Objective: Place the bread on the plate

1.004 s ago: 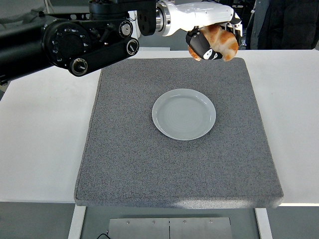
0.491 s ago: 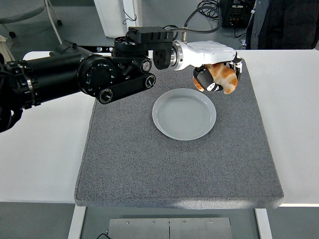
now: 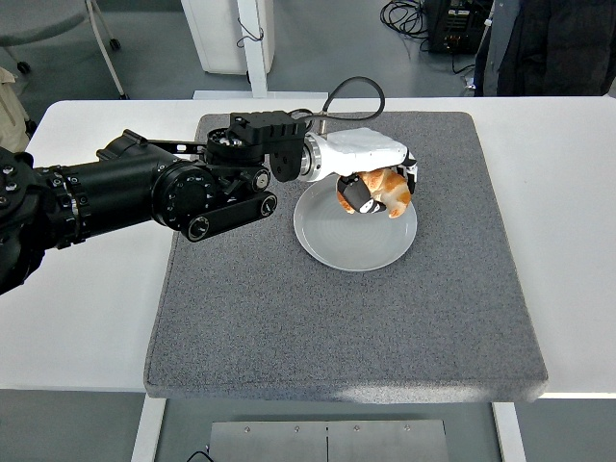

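Lying flat on white table [image 3: 87, 318]: grey felt-like mat [image 3: 337, 327], covering most of the middle. Running across floor beyond far edge: black cables [image 3: 404, 14]. Hanging at top right: dark cloth. Showing at top left: chair base [image 3: 58, 29].

The left arm [image 3: 144, 197] is matte black, built of thick round segments with ringed joints and small silver screws. A black cable [image 3: 351, 91] loops out at its twelve o'clock side. The left hand [image 3: 371, 173] has a glossy white shell and dark fingers.
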Controlling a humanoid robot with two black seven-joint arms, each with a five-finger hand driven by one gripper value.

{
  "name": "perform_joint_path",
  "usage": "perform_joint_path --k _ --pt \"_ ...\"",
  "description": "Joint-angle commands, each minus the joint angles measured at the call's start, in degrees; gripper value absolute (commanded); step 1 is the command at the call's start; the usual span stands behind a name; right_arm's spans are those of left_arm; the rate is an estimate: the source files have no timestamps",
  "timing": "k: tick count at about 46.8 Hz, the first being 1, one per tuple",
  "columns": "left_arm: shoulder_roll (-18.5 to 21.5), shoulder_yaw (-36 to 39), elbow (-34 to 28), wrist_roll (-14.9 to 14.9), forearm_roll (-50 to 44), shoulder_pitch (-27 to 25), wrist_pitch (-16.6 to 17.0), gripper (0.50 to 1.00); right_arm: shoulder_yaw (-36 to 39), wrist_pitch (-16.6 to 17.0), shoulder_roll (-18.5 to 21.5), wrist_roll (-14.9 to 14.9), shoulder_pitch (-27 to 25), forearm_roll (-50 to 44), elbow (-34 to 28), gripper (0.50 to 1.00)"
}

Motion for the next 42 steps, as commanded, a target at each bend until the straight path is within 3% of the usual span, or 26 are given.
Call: perform_joint_path --k 1,31,42 --pt "0.0 0.0 0.4 0.1 0.7 1.4 0.6 0.5 0.0 0.0 0.0 0.0 0.0 0.0 0.0 1.0" --pt "0.0 0.8 4.3 0.0 2.7 5.4 1.4 0.5 0.0 0.0 0.0 0.0 0.0 0.0 0.0 1.0" --pt "0.0 2.5 4.4 -0.3 2.7 6.2 3.1 0.5 0.0 0.0 0.0 0.0 0.0 0.0 0.0 1.0"
